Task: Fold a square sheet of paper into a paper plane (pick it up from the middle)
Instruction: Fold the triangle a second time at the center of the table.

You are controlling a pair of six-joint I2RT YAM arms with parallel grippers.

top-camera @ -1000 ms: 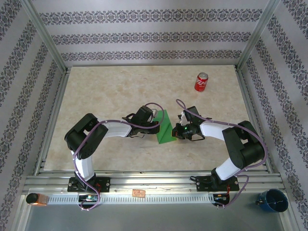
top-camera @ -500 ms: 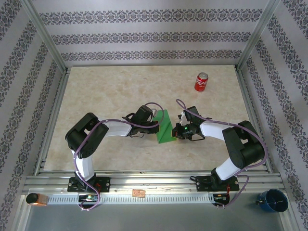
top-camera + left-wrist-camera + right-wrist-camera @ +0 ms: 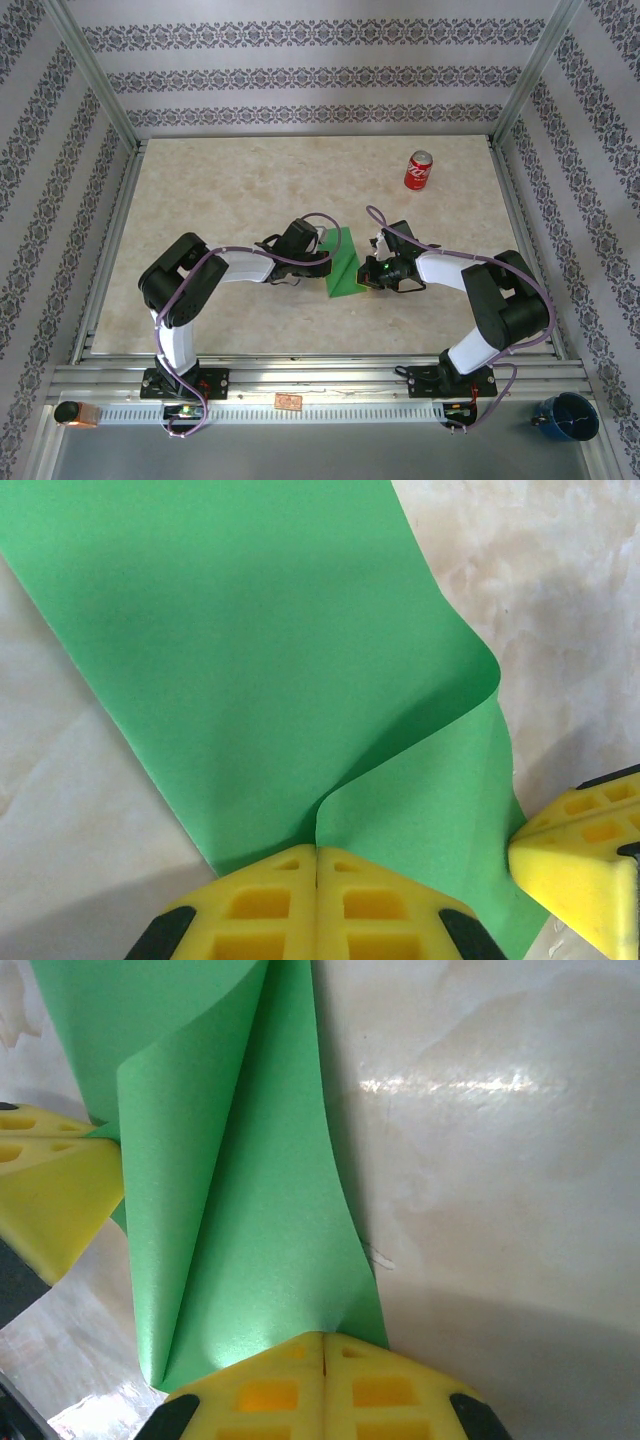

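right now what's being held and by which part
The green sheet of paper: left gripper pinches its left edge, right gripper its right edge.

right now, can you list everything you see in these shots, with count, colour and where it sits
square sheet of paper: 1, bright green, mid-table between the grippers, partly folded and curling up
soda can: 1, red, far right part of the table, apart from the paper
table: 1, beige marbled, under the paper and can
mug: 1, blue, off the table at the near right corner
small flat item: 1, orange-brown, on the near rail between the arm bases; cannot tell what it is
left gripper: 1, yellow pads, shut on the paper's left side
right gripper: 1, yellow pads, shut on the paper's right side
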